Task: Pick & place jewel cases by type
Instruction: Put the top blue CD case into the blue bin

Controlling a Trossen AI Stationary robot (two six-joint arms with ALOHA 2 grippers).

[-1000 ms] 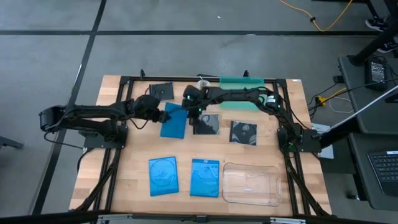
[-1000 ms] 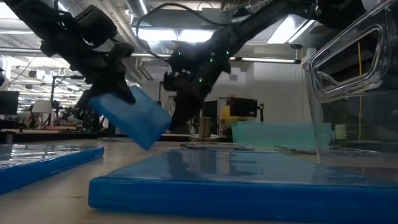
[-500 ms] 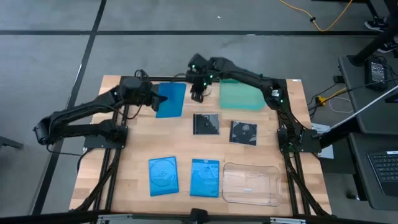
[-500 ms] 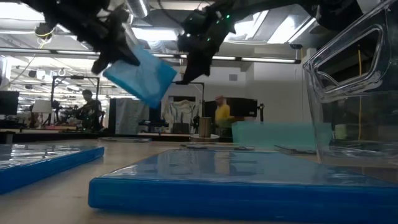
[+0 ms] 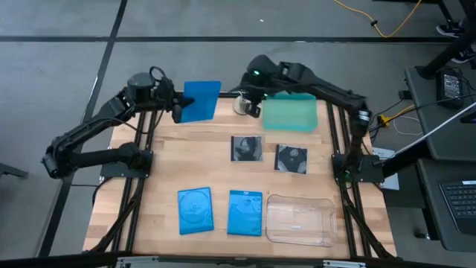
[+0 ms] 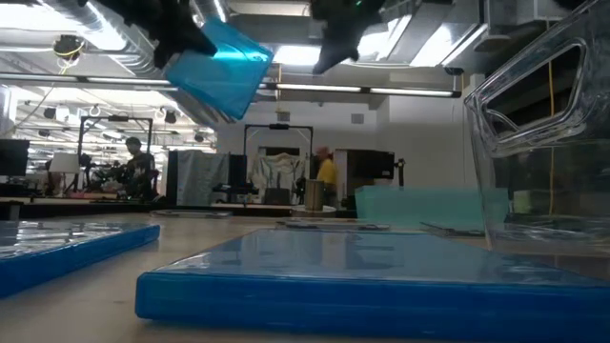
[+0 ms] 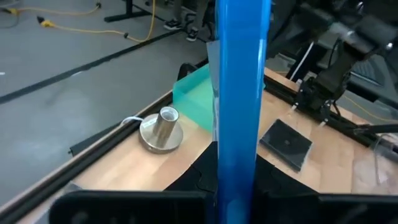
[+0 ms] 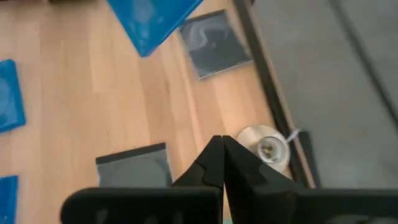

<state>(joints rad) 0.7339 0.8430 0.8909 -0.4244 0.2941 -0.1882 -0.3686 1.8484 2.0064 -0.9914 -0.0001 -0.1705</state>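
The left gripper [image 5: 181,106] is gripping a blue jewel case [image 5: 199,100] by one edge, jaws pinched narrow on it, and is holding it in the air above the table's [image 5: 163,175] 11 o'clock area; in the low view the case [image 6: 217,69] is hanging tilted, well above the tabletop. The left wrist view is showing the case edge-on as a blue bar [image 7: 239,93] between that arm's fingers.

The right gripper [image 5: 253,106] is hovering with its jaws pressed together and holding nothing, at about 12 o'clock, just beside a small metal cylinder on a round base [image 5: 242,105] and the teal-green tray [image 5: 290,113].

Two dark jewel cases are lying flat near the table's middle [image 5: 246,148] and toward 2 o'clock [image 5: 291,158]. Two more blue jewel cases are lying flat at about 6 o'clock, side by side [image 5: 195,210] [image 5: 245,213], each showing a disc outline and a small emblem on its cover; the emblem is too small to read. A third dark case [image 8: 214,43] is showing in the right wrist view near the table's edge rail. A clear plastic tray [image 5: 300,220] is sitting at 5 o'clock.
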